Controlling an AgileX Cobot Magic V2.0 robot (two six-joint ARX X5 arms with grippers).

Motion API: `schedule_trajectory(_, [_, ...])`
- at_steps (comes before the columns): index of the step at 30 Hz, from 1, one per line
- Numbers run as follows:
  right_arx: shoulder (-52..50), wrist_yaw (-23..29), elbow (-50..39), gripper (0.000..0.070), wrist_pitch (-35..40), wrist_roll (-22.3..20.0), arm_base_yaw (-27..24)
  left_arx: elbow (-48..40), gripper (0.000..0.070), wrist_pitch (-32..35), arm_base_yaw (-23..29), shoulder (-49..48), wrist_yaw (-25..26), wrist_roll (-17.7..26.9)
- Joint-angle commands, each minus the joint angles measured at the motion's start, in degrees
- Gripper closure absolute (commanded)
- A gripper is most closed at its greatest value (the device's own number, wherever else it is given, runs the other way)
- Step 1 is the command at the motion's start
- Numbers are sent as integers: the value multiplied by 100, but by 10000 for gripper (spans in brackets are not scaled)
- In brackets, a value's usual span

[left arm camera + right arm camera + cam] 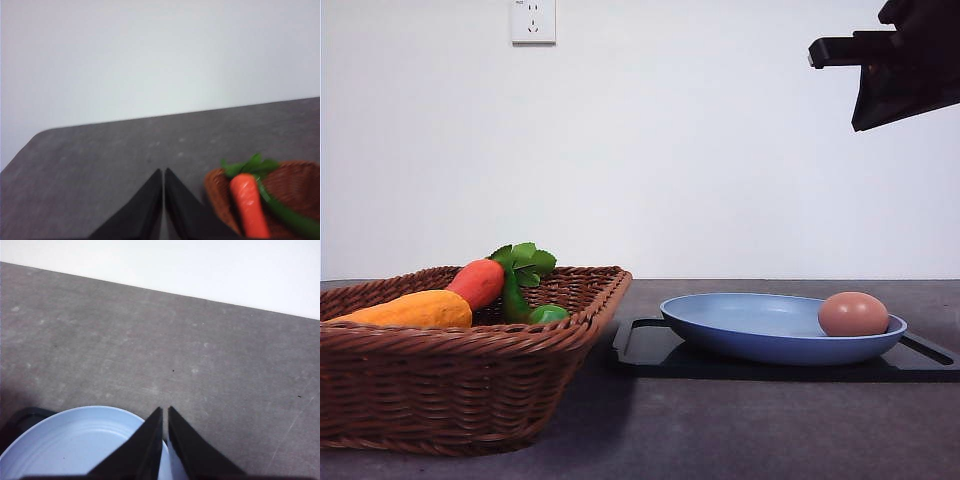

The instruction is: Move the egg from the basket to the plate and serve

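Egg (853,314): smooth pinkish-brown oval, seemingly unmarked

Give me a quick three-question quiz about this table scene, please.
1. True or false: the egg lies in the basket.
2. What sits directly under the plate? A) basket B) black tray C) bare table
3. Fill in: both the left pincer and the right pincer are ____.

Key: 1 false, it rests on the plate's right side. 2 B. 3 shut.

Egg (853,314) on blue plate (750,325)
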Motion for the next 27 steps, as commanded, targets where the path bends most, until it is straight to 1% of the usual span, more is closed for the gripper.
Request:
schedule_trajectory(1, [39,7,50,700,59,-39,24,-223,700,59,105,-103,-9,20])
schedule_trajectory(7, [39,9,50,700,57,-39,24,-746,700,57,351,-94,-9,-133])
schedule_trajectory(12, [39,7,50,700,59,-39,24,-1000,700,31,385,-94,-2,-204])
schedule_trajectory(14, [39,7,50,700,57,-39,24,-1084,700,59,385,-94,2,-317])
schedule_trajectory(18, [39,7,50,700,57,-39,24,-1104,700,-94,385,-94,0,-310])
schedule_trajectory(27, [39,7,50,700,57,-39,24,-1104,700,-76,385,-94,0,-310])
